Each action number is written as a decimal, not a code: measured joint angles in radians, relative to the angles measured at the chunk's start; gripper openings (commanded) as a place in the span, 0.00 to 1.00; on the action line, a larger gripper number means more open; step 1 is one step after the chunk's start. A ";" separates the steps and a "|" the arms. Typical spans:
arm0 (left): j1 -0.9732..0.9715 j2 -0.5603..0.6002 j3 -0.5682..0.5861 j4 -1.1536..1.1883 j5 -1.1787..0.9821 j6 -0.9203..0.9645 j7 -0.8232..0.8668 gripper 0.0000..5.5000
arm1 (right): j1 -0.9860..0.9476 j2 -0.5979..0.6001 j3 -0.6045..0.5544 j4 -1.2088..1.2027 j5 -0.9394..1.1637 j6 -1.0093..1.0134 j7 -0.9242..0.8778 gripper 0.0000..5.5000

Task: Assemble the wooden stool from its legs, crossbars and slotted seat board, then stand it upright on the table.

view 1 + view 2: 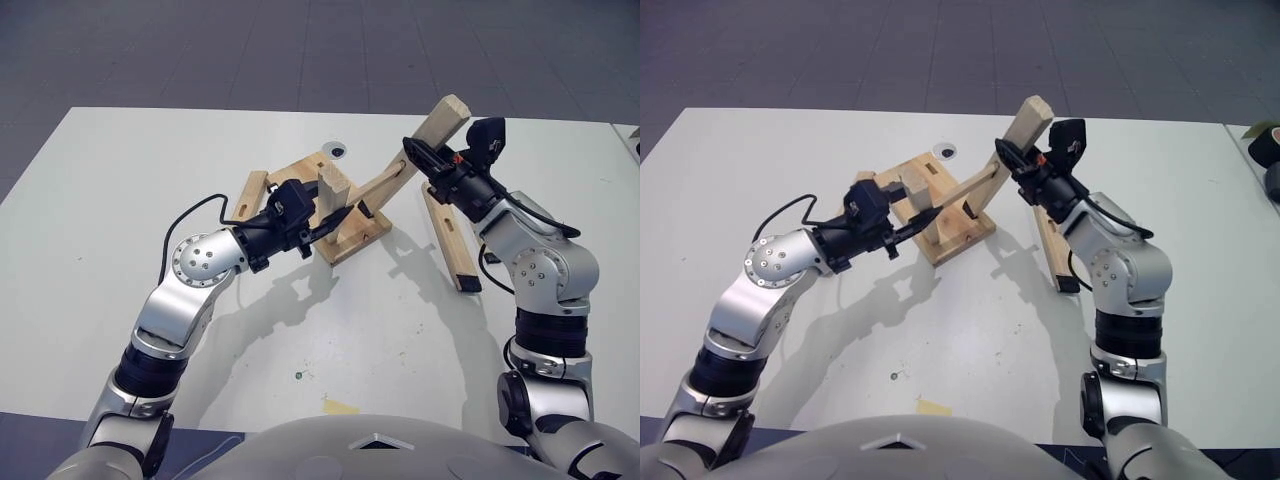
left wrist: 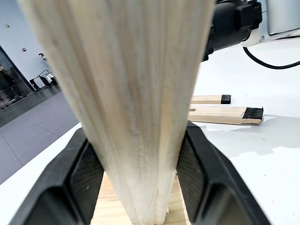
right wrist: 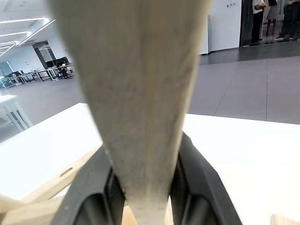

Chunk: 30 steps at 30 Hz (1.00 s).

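- Over the near edge of the slotted seat board point(image 1: 350, 240), the left gripper point(image 1: 340, 216) is clamped on a short upright leg point(image 1: 335, 185), which stands on the board.
- Above the board's right side, the right gripper point(image 1: 413, 151) squeezes a tilted leg point(image 1: 448, 115); the leg's lower end reaches down to the board.
- Right of the board, 2 loose legs point(image 1: 455, 250) with black tips lie flat on the white table point(image 1: 120, 200).
- Left of the board, 1 slotted wooden piece point(image 1: 251, 193) lies close by; whether they touch is unclear.
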 measured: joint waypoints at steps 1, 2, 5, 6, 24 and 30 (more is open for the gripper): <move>-0.001 0.000 -0.001 0.001 0.000 -0.001 -0.001 0.37 | -0.001 -0.004 -0.006 -0.014 0.006 0.026 -0.010 0.19; -0.001 0.000 -0.002 0.002 0.000 -0.001 -0.002 0.37 | -0.003 -0.008 -0.009 -0.027 0.015 0.050 -0.022 0.19; -0.001 0.002 -0.006 0.003 0.006 -0.009 -0.007 0.37 | -0.012 -0.020 -0.025 -0.067 0.036 0.125 -0.053 0.19; -0.001 0.002 -0.008 0.002 0.007 -0.011 -0.008 0.37 | -0.015 -0.023 -0.028 -0.075 0.040 0.141 -0.060 0.19; 0.006 -0.007 -0.015 0.005 0.035 0.068 -0.010 0.84 | -0.041 0.009 -0.014 -0.090 0.024 0.174 -0.095 0.19; 0.008 -0.011 -0.013 0.004 0.035 0.071 -0.010 0.98 | -0.078 0.008 -0.028 -0.093 0.031 0.229 -0.112 0.19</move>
